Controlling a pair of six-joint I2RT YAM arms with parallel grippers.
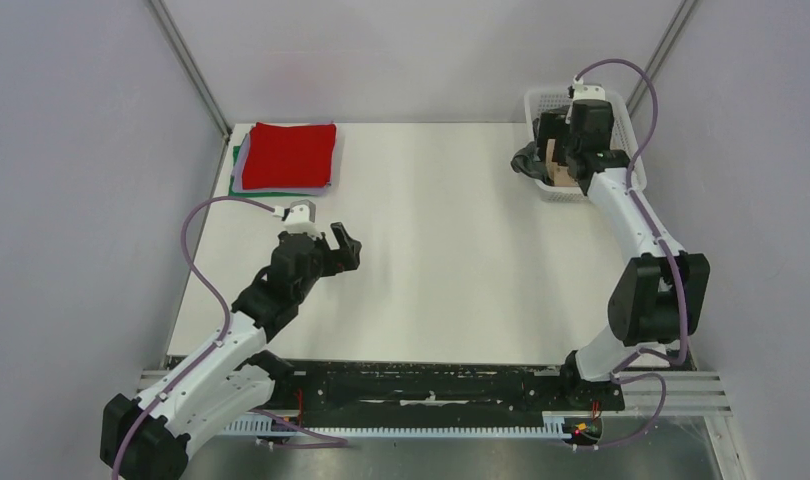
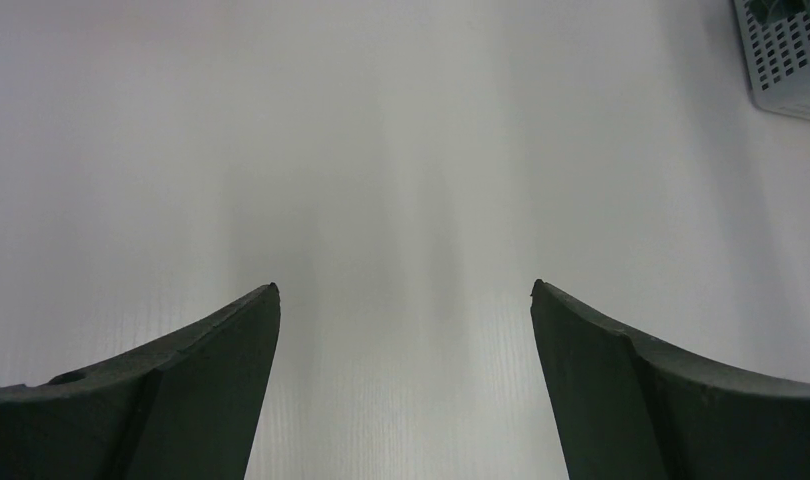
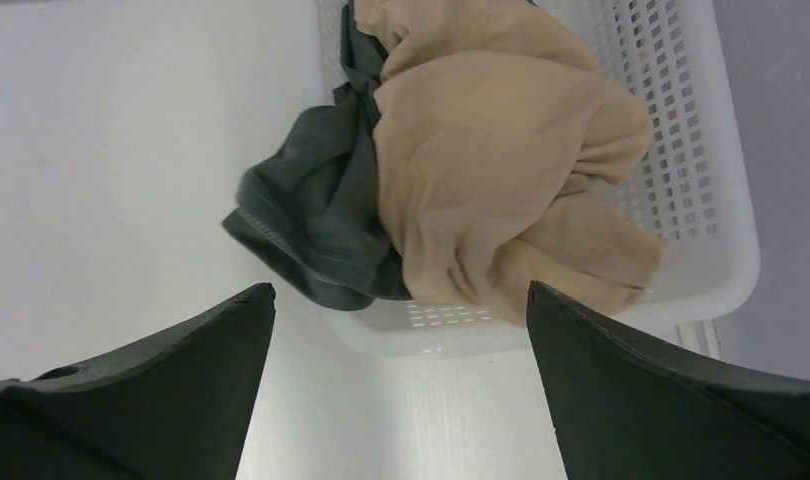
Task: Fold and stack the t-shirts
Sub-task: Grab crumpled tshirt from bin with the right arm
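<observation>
On bench (image 1: 451,250), basket (image 3: 701,150) at 2 o'clock. Crumpled tan shirt (image 3: 501,160) fills it, dark grey shirt (image 3: 321,220) spilling over its 9 o'clock rim. At 10 o'clock, folded stack (image 1: 291,155), red on top. Above basket, right gripper (image 3: 401,285) spread, empty; left gripper (image 2: 403,287) spread, empty over bare bench. Risk: tangled shirts lifting together, dragging basket.

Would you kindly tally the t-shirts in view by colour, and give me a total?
red t-shirt: 1
lavender t-shirt: 1
green t-shirt: 1
tan t-shirt: 1
dark grey t-shirt: 1
Total: 5
</observation>
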